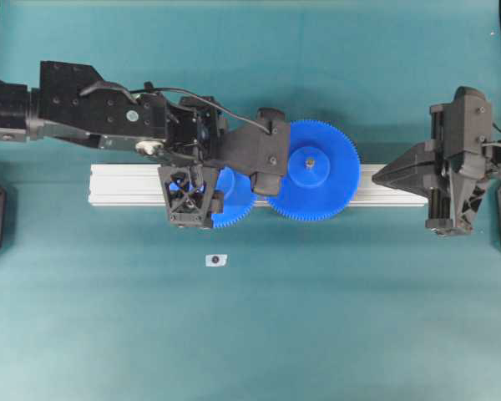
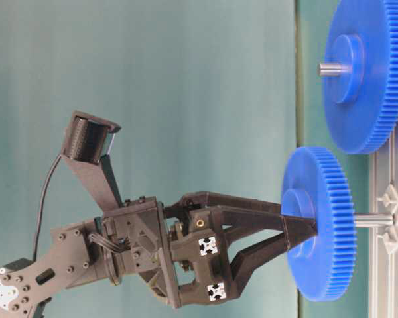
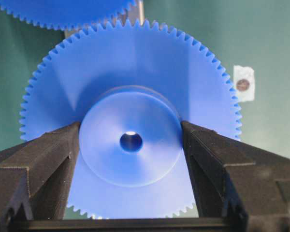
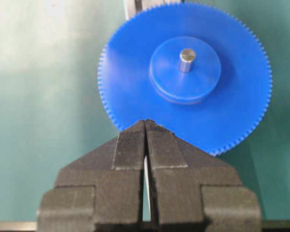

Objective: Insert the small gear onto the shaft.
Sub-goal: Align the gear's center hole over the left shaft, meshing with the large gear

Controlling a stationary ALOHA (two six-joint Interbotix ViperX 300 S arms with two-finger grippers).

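Note:
The small gear (image 3: pixel 135 63) is a blue toothed disc with a raised hub and a dark centre hole. My left gripper (image 3: pixel 130 140) points down over it, its two fingers pressed against opposite sides of the hub. From table level, the small gear (image 2: pixel 322 199) sits on the shaft (image 2: pixel 373 220), a thin silvery pin. A stretch of pin shows between the gear and the bar. Overhead, the left gripper (image 1: pixel 213 180) hides most of the small gear (image 1: pixel 234 213). My right gripper (image 1: pixel 376 175) is shut and empty over the bar's right part.
The larger blue gear (image 1: pixel 313 171) sits on its own pin on the ribbed aluminium bar (image 1: pixel 125 184), its teeth beside the small gear's. A small white piece with a dark centre (image 1: pixel 216 260) lies on the green table in front of the bar.

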